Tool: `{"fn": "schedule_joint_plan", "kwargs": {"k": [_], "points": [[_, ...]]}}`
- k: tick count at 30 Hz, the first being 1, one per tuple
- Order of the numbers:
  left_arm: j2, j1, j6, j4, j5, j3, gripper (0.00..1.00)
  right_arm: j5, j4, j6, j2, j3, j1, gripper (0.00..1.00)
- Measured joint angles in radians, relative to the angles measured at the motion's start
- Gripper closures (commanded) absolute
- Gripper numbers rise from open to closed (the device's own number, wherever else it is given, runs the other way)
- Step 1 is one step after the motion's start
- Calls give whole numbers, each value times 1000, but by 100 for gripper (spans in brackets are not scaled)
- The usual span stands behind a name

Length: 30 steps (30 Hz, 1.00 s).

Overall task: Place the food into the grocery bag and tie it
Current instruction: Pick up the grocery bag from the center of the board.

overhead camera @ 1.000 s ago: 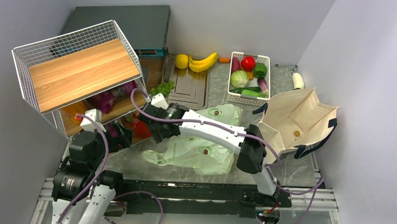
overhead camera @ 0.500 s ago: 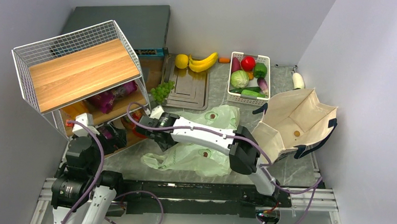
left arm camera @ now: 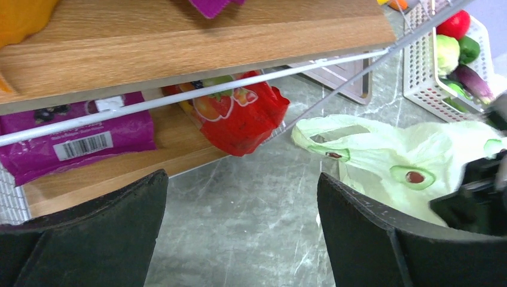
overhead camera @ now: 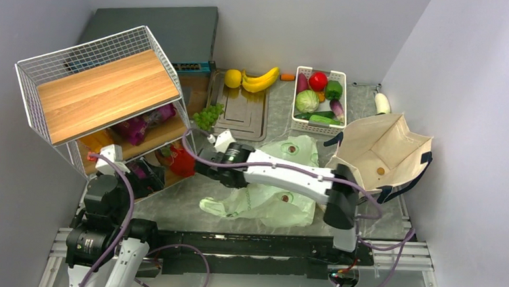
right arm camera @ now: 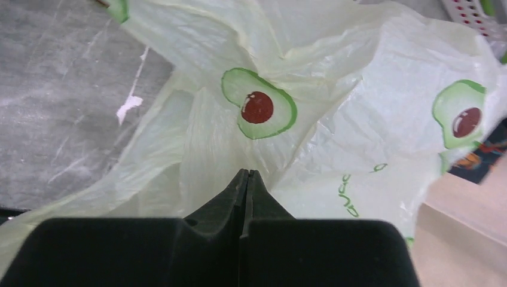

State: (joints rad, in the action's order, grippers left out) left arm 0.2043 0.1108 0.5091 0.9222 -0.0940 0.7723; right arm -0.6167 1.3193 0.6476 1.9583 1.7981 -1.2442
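Near the shelf (overhead camera: 103, 93), right pincer (right arm camera: 246, 173) clamps grocery bag (right arm camera: 359, 125), left pincer (left arm camera: 242, 182) gaping, vegetables (overhead camera: 307, 101) in white basket (overhead camera: 318, 129).

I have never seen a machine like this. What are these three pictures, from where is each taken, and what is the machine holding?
These are two robot arms bolted at the edge of a table, each ending in a two-finger claw. One picture looks down from above; the other two come from small cameras on each wrist. On the table are a wire shelf, a white basket of vegetables, a canvas tote, bananas, a lemon, grapes and a thin grocery bag printed with avocados. The right claw is shut, pinching the bag. The left claw is open near the shelf, holding nothing.
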Motion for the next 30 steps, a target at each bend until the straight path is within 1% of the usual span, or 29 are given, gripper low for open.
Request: {"fn": "schedule_joint_plan", "kwargs": {"k": [5, 6, 8, 14, 17, 21, 25, 27, 30], "points": [[4, 0, -28, -28, 91, -1, 9, -59, 2, 2, -198, -96, 3, 100], [9, 0, -36, -42, 119, -3, 12, -64, -1, -1, -247, -122, 4, 100], [25, 0, -45, -85, 196, -16, 15, -74, -17, -10, -338, -168, 7, 100], [87, 0, -43, -252, 452, -95, 20, -90, -133, -55, -605, -313, 18, 100], [91, 0, -24, -344, 570, -138, 21, -97, -204, -77, -704, -364, 22, 100], [97, 5, -13, -433, 663, -169, 19, -112, -316, -115, -800, -440, 29, 100], [132, 29, -9, -499, 692, -169, 17, -120, -422, -146, -846, -507, 57, 100], [166, 52, -7, -530, 695, -169, 17, -122, -459, -146, -845, -522, 102, 100], [227, 105, -7, -573, 677, -168, 17, -114, -499, -130, -840, -550, 207, 100]]}}
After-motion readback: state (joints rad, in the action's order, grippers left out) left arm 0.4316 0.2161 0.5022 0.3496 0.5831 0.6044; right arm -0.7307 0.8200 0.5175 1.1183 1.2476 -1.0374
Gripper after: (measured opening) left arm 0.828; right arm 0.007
